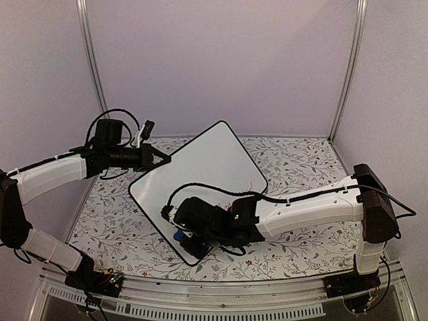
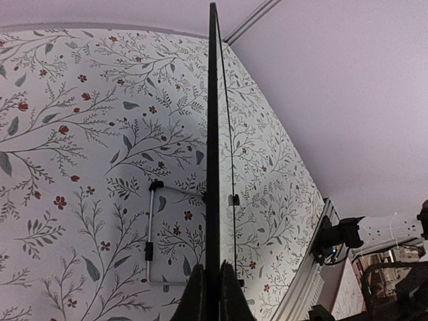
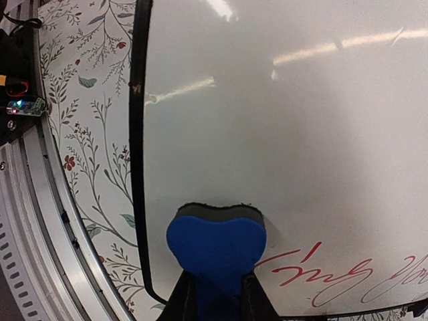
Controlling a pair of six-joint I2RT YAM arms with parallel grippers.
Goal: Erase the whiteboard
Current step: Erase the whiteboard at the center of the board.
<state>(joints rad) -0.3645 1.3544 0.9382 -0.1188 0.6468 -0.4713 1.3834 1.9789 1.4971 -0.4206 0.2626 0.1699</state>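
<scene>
Between the fingers of the right gripper, a blue eraser is clamped, with the jaws closed on its sides. The eraser's soft, heart-like blue body is backed by a dark felt layer. This layer is set against the whiteboard near its lower rim, just beside red handwritten script. The left gripper is closed on the board's thin black rim, which is seen edge-on between the two dark fingers. A glossy white face with rounded corners is presented. The board is located at the middle of the table, which is covered in floral-print cloth. A thin wire stand reaches the board from one side.
</scene>
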